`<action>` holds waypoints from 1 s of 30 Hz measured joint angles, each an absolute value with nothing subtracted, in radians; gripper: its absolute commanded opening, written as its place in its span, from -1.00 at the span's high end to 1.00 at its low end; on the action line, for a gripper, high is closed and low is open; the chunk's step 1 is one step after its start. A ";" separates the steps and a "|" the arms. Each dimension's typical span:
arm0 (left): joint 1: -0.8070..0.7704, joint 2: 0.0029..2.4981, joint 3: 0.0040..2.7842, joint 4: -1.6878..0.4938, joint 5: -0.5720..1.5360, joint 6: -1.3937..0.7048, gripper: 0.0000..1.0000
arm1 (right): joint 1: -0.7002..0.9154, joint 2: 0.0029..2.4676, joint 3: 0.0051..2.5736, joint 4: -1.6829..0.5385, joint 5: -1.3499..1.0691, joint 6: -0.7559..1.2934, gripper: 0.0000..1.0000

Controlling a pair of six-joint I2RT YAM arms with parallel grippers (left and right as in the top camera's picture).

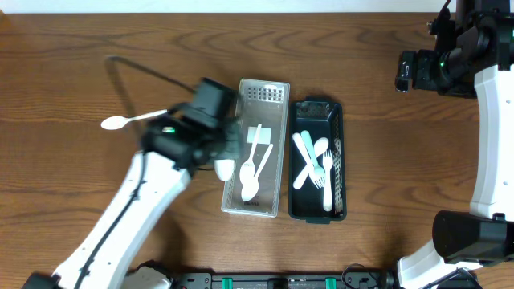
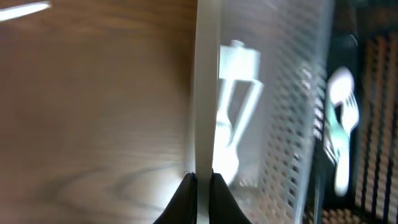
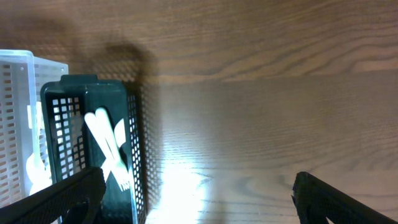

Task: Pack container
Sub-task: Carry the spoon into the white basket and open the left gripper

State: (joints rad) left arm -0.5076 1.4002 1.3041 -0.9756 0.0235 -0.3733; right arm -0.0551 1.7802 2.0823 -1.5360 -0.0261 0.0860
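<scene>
A white perforated container [image 1: 273,120] stands mid-table and holds white spoons [image 1: 250,172]. It also shows in the left wrist view [image 2: 292,93], with the spoons [image 2: 230,137] inside. To its right is a black perforated container [image 1: 340,172] holding white and pale green cutlery [image 1: 315,160], also in the right wrist view [image 3: 134,143]. My left gripper [image 2: 203,186] is shut above the white container's left wall [image 2: 205,93]. My right gripper [image 3: 196,193] is open and empty above bare table, to the right of the black container. A loose white spoon [image 1: 132,120] lies at the left.
A white rounded shape [image 1: 225,169] sits just outside the white container's left wall, by my left gripper [image 1: 229,140]. A dark cable [image 1: 136,68] runs over the table behind the left arm. The right arm [image 1: 438,68] hangs at the far right.
</scene>
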 measured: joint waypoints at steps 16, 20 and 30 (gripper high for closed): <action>-0.612 1.733 1.304 -0.875 0.023 -0.316 0.19 | -0.055 1.780 2.082 -1.540 -0.026 0.086 -0.98; -0.612 1.736 1.304 -0.858 0.023 -0.304 0.19 | -0.055 1.780 2.082 -1.538 -0.026 0.086 -0.98; -0.584 1.628 1.414 -0.871 -0.188 -0.239 0.04 | -0.055 1.780 2.082 -1.534 -0.027 0.074 -0.99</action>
